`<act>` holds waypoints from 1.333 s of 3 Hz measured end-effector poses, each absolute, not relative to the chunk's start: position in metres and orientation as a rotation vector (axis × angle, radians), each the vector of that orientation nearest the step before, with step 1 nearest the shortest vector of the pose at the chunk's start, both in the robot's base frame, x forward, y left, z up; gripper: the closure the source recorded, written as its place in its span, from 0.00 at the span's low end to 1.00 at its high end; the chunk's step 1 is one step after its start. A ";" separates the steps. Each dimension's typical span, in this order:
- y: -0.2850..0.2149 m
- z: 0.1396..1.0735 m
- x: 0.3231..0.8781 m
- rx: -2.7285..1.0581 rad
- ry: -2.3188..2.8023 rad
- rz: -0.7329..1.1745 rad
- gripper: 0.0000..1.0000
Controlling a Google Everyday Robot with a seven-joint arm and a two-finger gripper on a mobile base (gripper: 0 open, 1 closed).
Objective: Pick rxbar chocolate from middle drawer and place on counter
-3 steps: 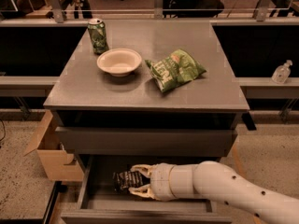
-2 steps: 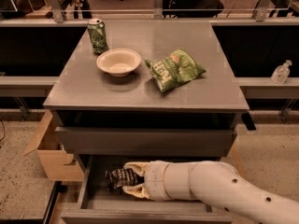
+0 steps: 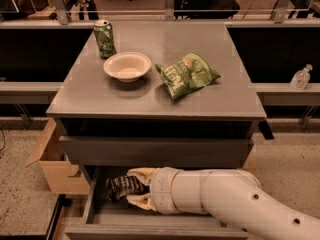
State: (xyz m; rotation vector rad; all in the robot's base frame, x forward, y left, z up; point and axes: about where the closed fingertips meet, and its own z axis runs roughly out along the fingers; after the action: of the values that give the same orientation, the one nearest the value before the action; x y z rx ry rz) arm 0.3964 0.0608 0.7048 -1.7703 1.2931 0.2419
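Gripper in middle drawer clenched on rxbar chocolate; keep grip firm, lift clear of drawer front before surface.

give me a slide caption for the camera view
Tool in the open middle drawer, gripping a dark snack bar.

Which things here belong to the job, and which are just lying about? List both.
Job: rxbar chocolate; gripper, down in the middle drawer and closed on the bar; counter, where the bar goes.

Lying about: green can, bowl and green chip bag, all on the counter; cardboard box; bottle.
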 end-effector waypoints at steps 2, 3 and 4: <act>0.057 0.748 0.411 -1.793 1.206 0.144 1.00; 0.054 0.771 0.423 -1.823 1.161 0.089 1.00; 0.049 0.790 0.439 -1.842 1.120 0.037 1.00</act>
State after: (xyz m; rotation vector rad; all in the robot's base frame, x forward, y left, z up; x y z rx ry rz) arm 0.4394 0.0488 0.7903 -1.8420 1.1204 0.0369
